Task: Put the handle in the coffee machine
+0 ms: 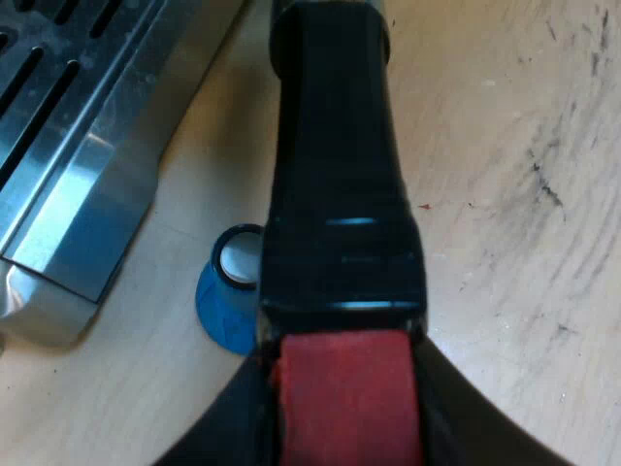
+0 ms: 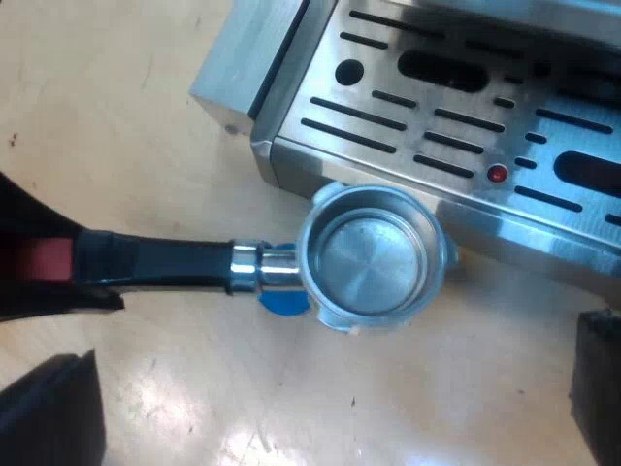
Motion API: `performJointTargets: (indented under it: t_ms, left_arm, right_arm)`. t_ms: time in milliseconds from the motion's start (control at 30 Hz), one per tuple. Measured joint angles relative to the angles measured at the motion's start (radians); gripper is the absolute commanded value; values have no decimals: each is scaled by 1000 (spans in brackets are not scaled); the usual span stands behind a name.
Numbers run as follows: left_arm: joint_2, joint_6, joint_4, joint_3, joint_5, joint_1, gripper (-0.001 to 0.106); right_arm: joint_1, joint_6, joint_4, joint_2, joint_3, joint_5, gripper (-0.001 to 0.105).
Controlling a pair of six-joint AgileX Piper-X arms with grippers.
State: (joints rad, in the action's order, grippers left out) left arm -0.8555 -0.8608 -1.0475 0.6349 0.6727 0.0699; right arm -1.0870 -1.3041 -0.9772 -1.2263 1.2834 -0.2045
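Observation:
The metal holder (image 2: 374, 257) hangs level over the wooden table, its empty round basket facing up beside the edge of the machine's drip tray (image 2: 427, 116). Its dark handle (image 1: 340, 175) runs back to the red end (image 1: 347, 393), where my left gripper (image 1: 344, 413) is shut on it, one black finger (image 1: 228, 427) on each side. The left gripper (image 2: 39, 267) shows holding that red end in the right wrist view too. My right gripper (image 2: 320, 408) hovers above the holder, open, with nothing between its fingers.
A blue tamper (image 1: 225, 301) stands on the table under the handle, close to the drip tray (image 1: 87, 146); a bit of the tamper (image 2: 281, 303) peeks out beneath the holder's neck. A small red dot (image 2: 497, 174) sits on the slotted tray. Bare wooden table (image 1: 514, 194) lies around.

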Motion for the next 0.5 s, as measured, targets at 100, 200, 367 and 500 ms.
performJointTargets:
  t_ms: [100,200,367,500]
  left_arm:
    - [0,0,0,0,0,-4,0]
    - [0,0,-2,0,0,-19,0]
    - [0,0,-2,0,3,-78,0]
    - [0,0,-2,0,15,-170,0]
  right_arm:
    - [-59,24,1,0,-6,-92,105]
    - [-106,50,3,0,-21,-177,105]
    - [-181,95,16,0,-55,-288,105]
    - [-270,124,122,0,-128,-411,105]
